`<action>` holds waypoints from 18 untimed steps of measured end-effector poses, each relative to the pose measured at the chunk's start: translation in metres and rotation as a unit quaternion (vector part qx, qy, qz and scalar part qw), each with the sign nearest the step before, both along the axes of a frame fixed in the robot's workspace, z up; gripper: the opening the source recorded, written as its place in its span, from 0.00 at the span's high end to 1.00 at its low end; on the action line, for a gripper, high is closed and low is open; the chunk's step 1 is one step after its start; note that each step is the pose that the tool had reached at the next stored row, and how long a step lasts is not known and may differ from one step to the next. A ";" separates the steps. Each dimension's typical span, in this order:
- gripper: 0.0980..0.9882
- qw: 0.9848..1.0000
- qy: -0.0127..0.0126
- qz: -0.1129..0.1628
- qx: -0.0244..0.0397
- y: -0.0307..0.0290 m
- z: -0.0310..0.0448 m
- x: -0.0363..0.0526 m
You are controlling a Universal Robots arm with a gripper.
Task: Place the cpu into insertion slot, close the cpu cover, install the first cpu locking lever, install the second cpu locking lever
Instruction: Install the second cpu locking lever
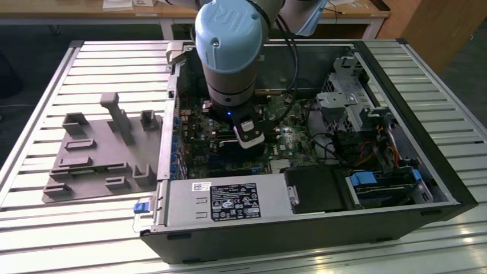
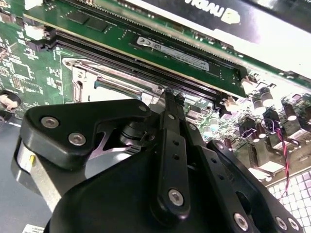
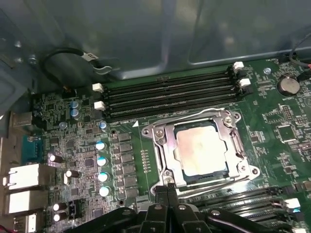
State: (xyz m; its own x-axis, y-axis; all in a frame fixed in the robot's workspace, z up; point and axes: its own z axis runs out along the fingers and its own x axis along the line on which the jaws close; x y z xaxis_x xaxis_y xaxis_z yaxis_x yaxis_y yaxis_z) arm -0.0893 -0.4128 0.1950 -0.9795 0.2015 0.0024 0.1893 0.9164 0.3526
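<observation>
The chip [image 3: 201, 148] lies seated in its socket [image 3: 163, 150], under the closed metal frame [image 3: 233, 131]. The gripper [image 3: 167, 190], fingers pressed together and empty, hovers at the socket's edge. The chip looks light, stiff and fragile, best held by its edges.

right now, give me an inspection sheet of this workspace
surface: slatted metal table carrying an open computer case.
job's things: cpu lies flat in the insertion slot; cpu cover is down around it.
clutter: grey fixture tray beside the case on the exterior view's left.
grippers: gripper is low over the motherboard at the slot's edge, fingers together, holding nothing.
cables: black cable looped by the case wall; orange and black leads near the drive bays.
surroundings: wooden tables behind.
</observation>
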 end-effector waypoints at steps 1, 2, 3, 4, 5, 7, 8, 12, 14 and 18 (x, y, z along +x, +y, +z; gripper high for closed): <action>1.00 1.000 0.000 0.000 0.002 0.0000 -0.0007 -0.0006; 1.00 1.000 0.000 0.000 0.004 0.0000 -0.0013 -0.0013; 1.00 1.000 0.000 0.000 0.006 0.0000 -0.0018 -0.0022; 1.00 1.000 0.000 0.000 0.008 0.0000 -0.0023 -0.0030; 1.00 1.000 0.000 0.000 0.010 0.0000 -0.0028 -0.0033; 1.00 1.000 0.000 0.000 0.014 0.0002 -0.0041 -0.0039; 1.00 1.000 0.000 0.000 0.016 0.0001 -0.0044 -0.0043; 1.00 1.000 0.000 0.000 0.019 0.0001 -0.0057 -0.0049; 1.00 1.000 0.000 0.000 0.019 0.0000 -0.0056 -0.0050; 1.00 1.000 0.000 0.000 0.019 0.0000 0.0015 -0.0050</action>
State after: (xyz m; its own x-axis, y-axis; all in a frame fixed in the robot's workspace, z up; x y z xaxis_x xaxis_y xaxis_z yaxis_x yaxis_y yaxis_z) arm -0.0944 -0.4128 0.1965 -0.9795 0.2011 0.0094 0.1890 0.9024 0.3873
